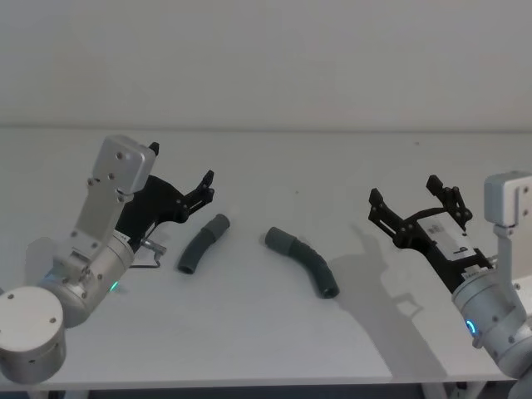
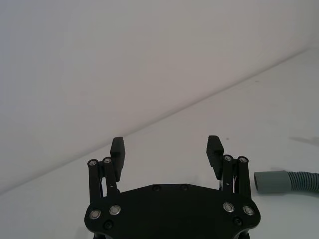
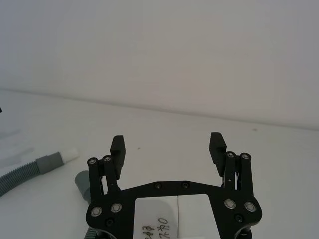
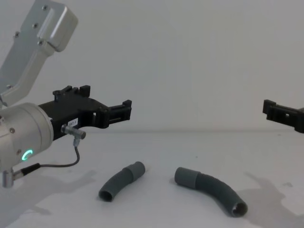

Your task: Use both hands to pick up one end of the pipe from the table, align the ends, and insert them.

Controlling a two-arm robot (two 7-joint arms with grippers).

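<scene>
Two dark grey ribbed pipe pieces lie apart on the white table (image 1: 266,349). The shorter, thinner piece (image 1: 203,243) (image 4: 121,182) is on the left, and its cuff with a whitish tip (image 3: 70,154) shows in the right wrist view. To the right lies the longer, thicker piece (image 1: 303,261) (image 4: 211,190), its wide socket (image 4: 185,175) (image 3: 82,181) facing the shorter piece. My left gripper (image 1: 205,187) (image 2: 166,144) (image 4: 124,108) hovers open above and just behind the shorter piece. My right gripper (image 1: 405,193) (image 3: 168,144) (image 4: 270,110) hangs open to the right of the longer piece. Neither holds anything.
A thin cable loop (image 1: 150,253) hangs from my left wrist close to the shorter piece. A plain wall (image 1: 266,58) stands behind the table. The table's front edge (image 1: 249,384) runs close below both arms. A grey cuff with ribbed hose (image 2: 286,183) lies off to one side of my left gripper.
</scene>
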